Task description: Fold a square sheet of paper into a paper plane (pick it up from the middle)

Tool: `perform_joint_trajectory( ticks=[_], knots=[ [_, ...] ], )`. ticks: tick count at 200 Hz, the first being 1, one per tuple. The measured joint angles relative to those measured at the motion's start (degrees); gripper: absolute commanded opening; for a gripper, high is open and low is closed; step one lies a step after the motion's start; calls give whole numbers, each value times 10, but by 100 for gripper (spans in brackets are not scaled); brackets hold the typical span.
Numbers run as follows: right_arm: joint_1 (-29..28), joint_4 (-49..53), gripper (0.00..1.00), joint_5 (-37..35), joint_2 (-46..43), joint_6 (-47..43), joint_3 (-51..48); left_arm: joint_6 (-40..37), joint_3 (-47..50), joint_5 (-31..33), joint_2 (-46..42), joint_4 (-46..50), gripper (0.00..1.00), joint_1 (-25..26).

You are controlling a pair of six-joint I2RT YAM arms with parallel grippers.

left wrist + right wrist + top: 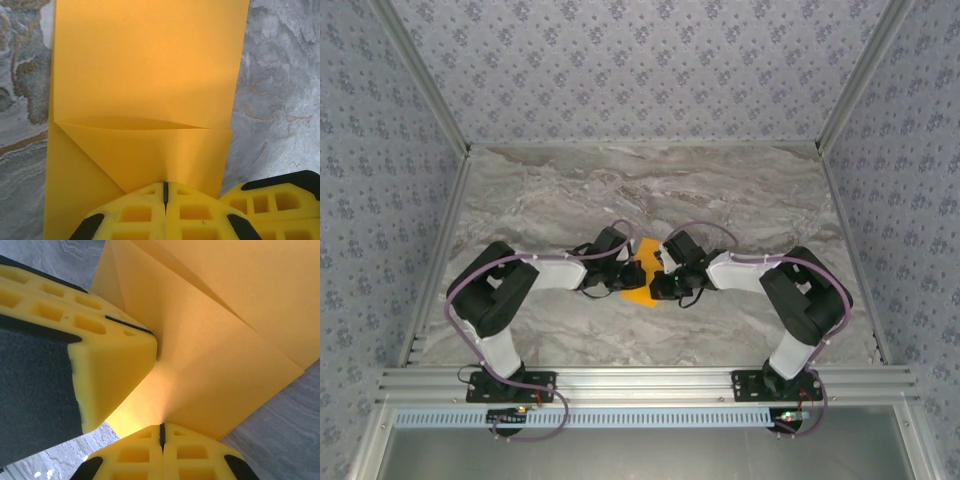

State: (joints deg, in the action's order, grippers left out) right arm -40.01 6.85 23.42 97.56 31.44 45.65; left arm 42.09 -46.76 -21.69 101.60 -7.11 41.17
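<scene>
Where the two arms meet at mid-table, the left gripper (165, 192) sits at the left side of the orange paper sheet (150, 65). Its jaws are closed tip to tip against a folded flap's edge, and I cannot tell whether paper is nipped between them. The sheet lies partly folded, showing one diagonal crease and one bowed flap edge. At its right side the right gripper (161, 432) is likewise closed, touching a raised edge. Bare marble table (740, 190) lies open behind the sheet and out to both sides.
</scene>
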Motion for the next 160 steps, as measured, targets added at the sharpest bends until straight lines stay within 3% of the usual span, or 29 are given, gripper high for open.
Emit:
perform_joint_trajectory(
  ticks=[63,113,136,160],
  knots=[
    [-2,-19,0,0,3,-19,-7,-21,-10,-9,2,25,0,-68],
    [-4,-25,0,-3,-7,-19,-7,-75,-76,56,12,104,4,-112],
    [-5,-12,7,-19,-27,-1,-15,-87,-83,80,-8,128,20,-117],
    [12,-4,28,-32,-69,41,-37,-78,-68,92,-69,141,52,-117]
  ],
)
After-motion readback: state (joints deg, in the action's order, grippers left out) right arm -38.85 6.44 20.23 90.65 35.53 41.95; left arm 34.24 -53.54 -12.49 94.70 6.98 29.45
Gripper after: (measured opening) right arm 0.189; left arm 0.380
